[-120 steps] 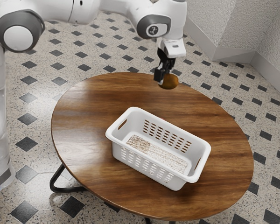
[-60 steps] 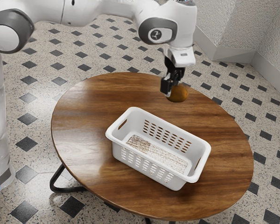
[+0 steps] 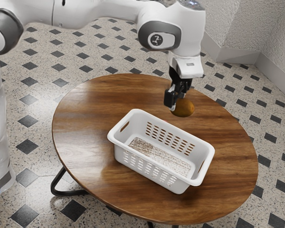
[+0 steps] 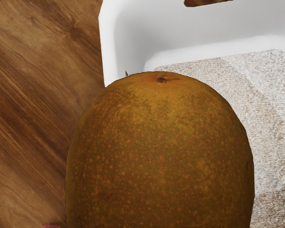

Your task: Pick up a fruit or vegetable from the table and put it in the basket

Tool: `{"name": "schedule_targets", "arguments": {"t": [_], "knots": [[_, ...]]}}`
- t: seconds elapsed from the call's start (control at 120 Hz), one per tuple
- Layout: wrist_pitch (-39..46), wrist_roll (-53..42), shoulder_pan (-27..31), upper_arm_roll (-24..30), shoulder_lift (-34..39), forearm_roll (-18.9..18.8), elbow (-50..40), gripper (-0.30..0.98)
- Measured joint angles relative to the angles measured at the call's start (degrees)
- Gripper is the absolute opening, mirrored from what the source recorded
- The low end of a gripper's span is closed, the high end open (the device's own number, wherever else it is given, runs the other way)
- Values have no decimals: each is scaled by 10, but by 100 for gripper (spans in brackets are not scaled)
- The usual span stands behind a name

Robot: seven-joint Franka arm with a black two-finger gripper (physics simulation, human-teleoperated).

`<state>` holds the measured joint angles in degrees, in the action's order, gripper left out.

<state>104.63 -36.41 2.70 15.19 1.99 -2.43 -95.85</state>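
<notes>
My gripper is shut on a brownish-orange round fruit, holding it in the air behind the basket's far long side in the exterior view. The white basket, with slotted walls, stands upright on the table. Inside, its bottom shows a speckled, brownish-white pattern and no fruit. Large in the wrist view, the speckled fruit hides part of the basket beyond it. The far side of the fruit, where a finger may touch it, is mostly hidden.
Around the basket spreads the round wooden table, its dark legs beneath it. A small pinkish-red patch appears at the wrist view's lower edge. The arm reaches in above the table from the exterior view's upper left.
My gripper and the held fruit have moved toward the exterior view's right and downward, closer to the basket. The basket has stayed in place.
</notes>
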Motion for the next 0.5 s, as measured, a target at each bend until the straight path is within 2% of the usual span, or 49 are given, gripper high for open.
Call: {"name": "schedule_targets", "arguments": {"t": [0.5], "knots": [[8, 56, 6, 35, 0, 13, -34, 21]]}}
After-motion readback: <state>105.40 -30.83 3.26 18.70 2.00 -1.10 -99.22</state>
